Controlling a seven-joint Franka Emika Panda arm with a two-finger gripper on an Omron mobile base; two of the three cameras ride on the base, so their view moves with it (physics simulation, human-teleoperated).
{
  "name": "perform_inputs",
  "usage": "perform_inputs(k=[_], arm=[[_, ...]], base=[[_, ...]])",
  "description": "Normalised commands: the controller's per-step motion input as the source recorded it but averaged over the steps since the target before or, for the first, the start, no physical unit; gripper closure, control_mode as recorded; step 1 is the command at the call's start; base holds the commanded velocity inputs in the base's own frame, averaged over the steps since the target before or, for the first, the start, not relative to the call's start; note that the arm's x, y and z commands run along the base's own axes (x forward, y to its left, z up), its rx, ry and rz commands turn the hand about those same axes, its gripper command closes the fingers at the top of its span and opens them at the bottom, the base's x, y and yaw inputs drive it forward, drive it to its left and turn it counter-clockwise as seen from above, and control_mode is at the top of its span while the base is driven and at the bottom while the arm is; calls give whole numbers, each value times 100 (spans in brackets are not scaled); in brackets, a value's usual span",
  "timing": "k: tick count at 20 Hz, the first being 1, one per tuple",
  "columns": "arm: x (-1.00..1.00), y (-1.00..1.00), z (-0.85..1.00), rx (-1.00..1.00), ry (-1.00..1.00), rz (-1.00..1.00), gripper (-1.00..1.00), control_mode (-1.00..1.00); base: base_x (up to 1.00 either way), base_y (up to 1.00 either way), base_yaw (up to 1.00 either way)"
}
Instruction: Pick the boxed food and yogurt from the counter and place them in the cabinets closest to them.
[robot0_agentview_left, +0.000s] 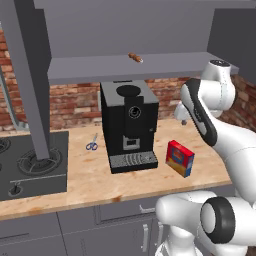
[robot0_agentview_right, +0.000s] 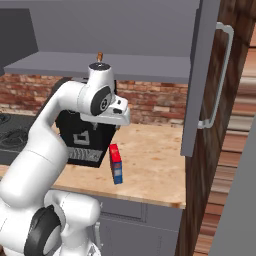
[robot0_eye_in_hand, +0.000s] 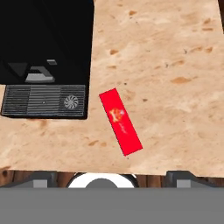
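The boxed food (robot0_agentview_left: 180, 158), a small red carton with blue and yellow print, stands on edge on the wood-grain counter (robot0_agentview_left: 90, 175) just right of the coffee machine. It also appears as a thin red slab (robot0_agentview_right: 116, 163) and from above (robot0_eye_in_hand: 120, 121). My gripper (robot0_eye_in_hand: 113, 178) hangs well above it and looks straight down, open, with its two fingertips (robot0_eye_in_hand: 43, 179) set wide and nothing between them. Above the counter, the grey upper cabinet stands open and shows its shelf (robot0_agentview_left: 125, 67). The yogurt is out of view.
A black coffee machine (robot0_agentview_left: 129, 125) stands mid-counter, with blue scissors (robot0_agentview_left: 91, 144) to its left and a stove (robot0_agentview_left: 30, 165) beyond. A small brown item (robot0_agentview_left: 135, 58) lies on the cabinet shelf. An open cabinet door (robot0_agentview_right: 200, 75) hangs at the right.
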Motion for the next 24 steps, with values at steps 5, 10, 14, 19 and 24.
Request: perform_inputs(k=[5, 10, 14, 19, 24], arm=[[0, 0, -10, 0, 0, 0, -100, -100], [0, -7, -36, 1, 0, 0, -100, -100], [0, -11, -39, 1, 0, 0, -100, -100], [0, -9, -44, 0, 0, 1, -100, -100], [0, -6, -48, 0, 0, 2, -100, -100]], base=[[0, 0, 0], [0, 0, 0], [0, 0, 0], [0, 0, 0], [0, 0, 0]])
